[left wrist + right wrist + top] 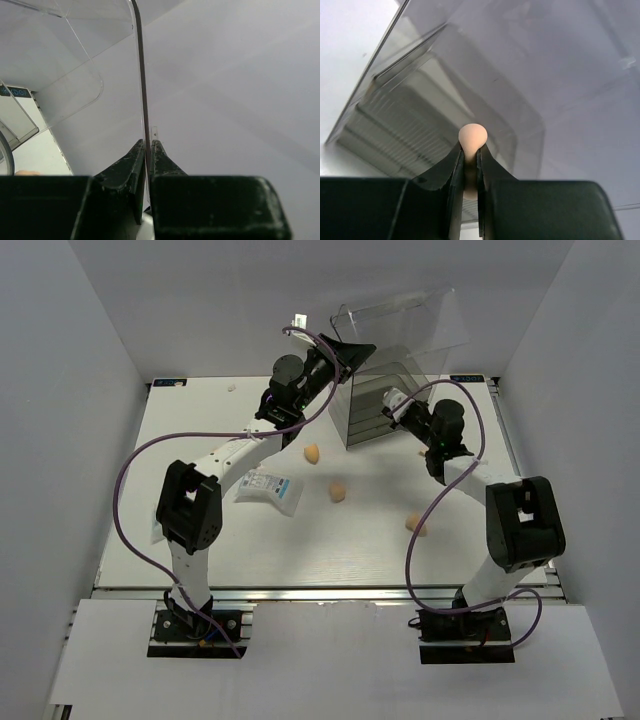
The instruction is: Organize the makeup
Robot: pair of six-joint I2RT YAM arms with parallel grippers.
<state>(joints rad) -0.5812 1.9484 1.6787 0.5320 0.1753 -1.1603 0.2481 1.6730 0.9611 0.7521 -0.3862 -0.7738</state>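
While the left claw (148, 150) is pinched shut on the thin clear panel (142, 75) of the drawer box (365, 422) at the far edge of the bench (330, 560), the right claw (471, 152) clamps a peach sponge (472, 135) just beside that box. A second sponge (312, 452), a third sponge (338, 492) and a fourth sponge (416, 525) lie apart mid-bench. The clear packet (268, 489) lies toward the left edge.

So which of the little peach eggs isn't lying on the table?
The sponge pinched in the right tool, its round tip poking out near the clear box. The other three sponges lie loose on the table.
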